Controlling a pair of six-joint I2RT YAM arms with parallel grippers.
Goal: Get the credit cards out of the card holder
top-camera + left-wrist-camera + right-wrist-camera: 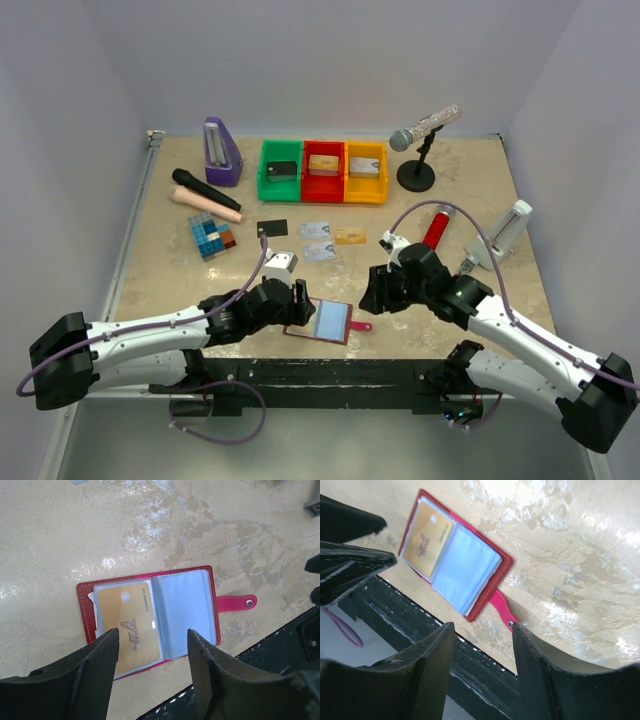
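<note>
At the near edge of the surface, between the two arms, the card holder lies open and flat. The left jaws stand apart and grip nothing. Their dark fingers hang over the holder's near rim, but they do not touch it. The right jaws are likewise apart and empty, with their fingers hanging near the holder's snap tab.

The surface is pale beige with a mottled, stone-like pattern and patches of glare. A black rail runs along its near edge, and plain pale-grey walls close it in on three sides.

In the top view the holder's long axis runs left to right, a little askew, and the pink snap tab points toward the right arm. Its clear pockets face up. The half nearer the left arm shows a gold VIP card inside a sleeve, with the card's long axis lying across the holder's. The other half shows only bluish clear sleeves.

Farther back, well apart from the holder, four cards lie loose in a rough row: a black card, two silvery cards and a loose gold card. Behind them stand green, red and orange bins side by side.
</note>
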